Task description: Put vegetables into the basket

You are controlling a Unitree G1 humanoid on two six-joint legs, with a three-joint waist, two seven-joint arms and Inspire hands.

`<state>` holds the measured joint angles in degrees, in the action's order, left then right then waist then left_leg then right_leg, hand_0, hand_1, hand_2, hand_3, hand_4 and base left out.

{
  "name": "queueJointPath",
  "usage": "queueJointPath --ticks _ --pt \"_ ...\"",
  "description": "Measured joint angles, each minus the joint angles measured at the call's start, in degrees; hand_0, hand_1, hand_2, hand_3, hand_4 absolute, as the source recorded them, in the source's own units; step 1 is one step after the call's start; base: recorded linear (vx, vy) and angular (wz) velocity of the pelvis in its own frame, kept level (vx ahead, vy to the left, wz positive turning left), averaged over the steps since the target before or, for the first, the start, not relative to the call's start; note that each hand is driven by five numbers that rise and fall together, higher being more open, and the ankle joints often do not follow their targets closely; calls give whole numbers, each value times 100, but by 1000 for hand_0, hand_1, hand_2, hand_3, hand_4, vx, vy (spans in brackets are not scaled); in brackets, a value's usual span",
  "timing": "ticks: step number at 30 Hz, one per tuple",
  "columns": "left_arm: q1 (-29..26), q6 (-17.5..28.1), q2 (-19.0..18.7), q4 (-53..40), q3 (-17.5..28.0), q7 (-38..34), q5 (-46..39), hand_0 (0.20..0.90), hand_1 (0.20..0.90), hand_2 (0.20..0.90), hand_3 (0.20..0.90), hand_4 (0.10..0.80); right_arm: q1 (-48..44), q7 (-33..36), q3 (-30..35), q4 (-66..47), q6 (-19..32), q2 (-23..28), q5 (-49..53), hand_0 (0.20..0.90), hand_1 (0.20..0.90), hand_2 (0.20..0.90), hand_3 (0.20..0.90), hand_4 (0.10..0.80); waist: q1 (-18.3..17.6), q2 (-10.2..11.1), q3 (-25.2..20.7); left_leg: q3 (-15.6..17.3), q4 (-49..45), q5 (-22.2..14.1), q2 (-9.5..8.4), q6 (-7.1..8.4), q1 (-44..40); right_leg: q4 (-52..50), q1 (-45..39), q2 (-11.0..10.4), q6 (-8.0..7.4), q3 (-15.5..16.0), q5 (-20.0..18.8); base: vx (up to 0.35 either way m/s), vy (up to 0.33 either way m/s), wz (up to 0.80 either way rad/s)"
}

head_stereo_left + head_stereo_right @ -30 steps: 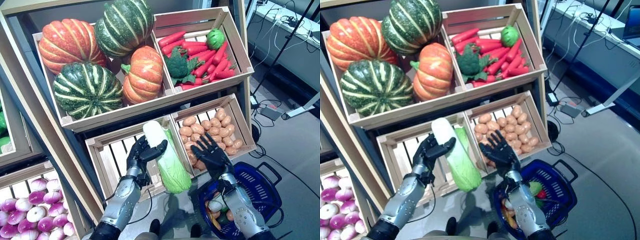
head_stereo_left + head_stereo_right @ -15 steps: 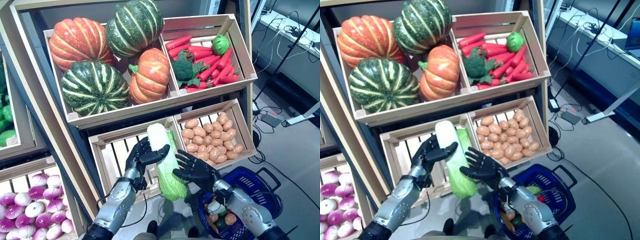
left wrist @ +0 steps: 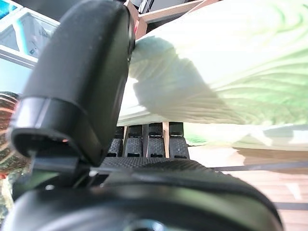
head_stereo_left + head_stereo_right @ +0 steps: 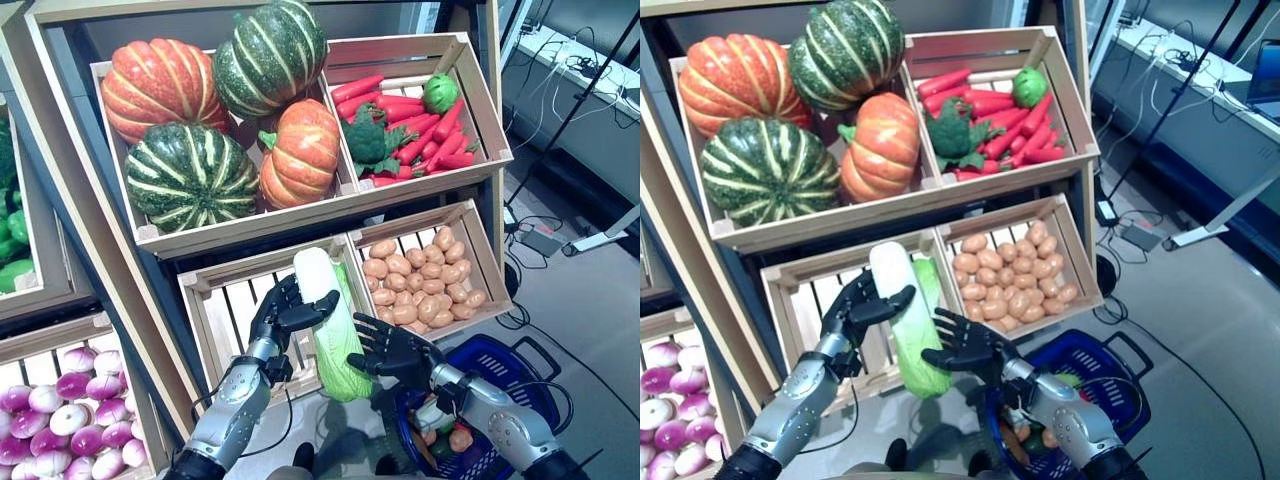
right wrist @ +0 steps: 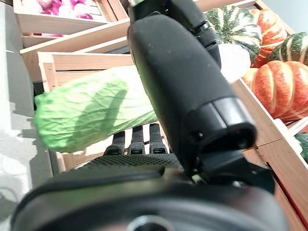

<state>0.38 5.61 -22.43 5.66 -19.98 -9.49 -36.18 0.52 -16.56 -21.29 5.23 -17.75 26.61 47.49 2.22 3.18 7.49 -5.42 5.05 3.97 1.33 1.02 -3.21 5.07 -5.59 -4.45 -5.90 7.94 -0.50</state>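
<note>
A long napa cabbage (image 4: 332, 325), white at the top and green below, hangs upright in front of the empty slatted crate (image 4: 225, 310). My left hand (image 4: 281, 314) is shut on its white upper end; the left wrist view shows the thumb (image 3: 82, 82) over the cabbage (image 3: 216, 72) and the fingers under it. My right hand (image 4: 391, 352) is open, its spread fingers against the green lower half (image 5: 91, 108). The blue basket (image 4: 520, 362) stands on the floor at the lower right and holds several vegetables.
Above are a crate of pumpkins (image 4: 190, 175) and a crate of carrots with broccoli (image 4: 410, 125). A potato crate (image 4: 425, 275) lies right of the cabbage. Purple onions (image 4: 55, 420) fill a lower left crate. A desk leg (image 4: 600, 235) stands far right.
My right hand has swung left from in front of the potato crate and lowered onto the cabbage's green end. The left hand keeps its hold on the cabbage. The camera has shifted slightly.
</note>
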Motion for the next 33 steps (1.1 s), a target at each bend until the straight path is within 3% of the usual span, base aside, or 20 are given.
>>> queueJointPath --ticks 12,22,33 --pt "64 54 -318 -257 5 307 305 300 300 300 300 400 174 -417 90 24 -321 360 20 900 900 900 900 800 -45 32 -13 63 2 -5 1 -6 -21 0 8 -1 -6 -98 -6 -3 1 -2" --pt "91 502 -353 -560 -9 587 492 300 300 300 300 400 240 -449 37 24 -751 470 13 900 900 900 900 800 -111 32 -13 100 2 -6 10 -7 -28 2 19 3 -9 -121 -9 -6 0 -2" --pt "-143 545 -578 -776 -630 1339 490 300 300 300 300 400 78 -526 -203 24 -923 470 10 900 900 900 900 800 -127 28 -15 102 2 -6 7 -7 -33 1 17 4 -9 -142 -9 0 0 0"
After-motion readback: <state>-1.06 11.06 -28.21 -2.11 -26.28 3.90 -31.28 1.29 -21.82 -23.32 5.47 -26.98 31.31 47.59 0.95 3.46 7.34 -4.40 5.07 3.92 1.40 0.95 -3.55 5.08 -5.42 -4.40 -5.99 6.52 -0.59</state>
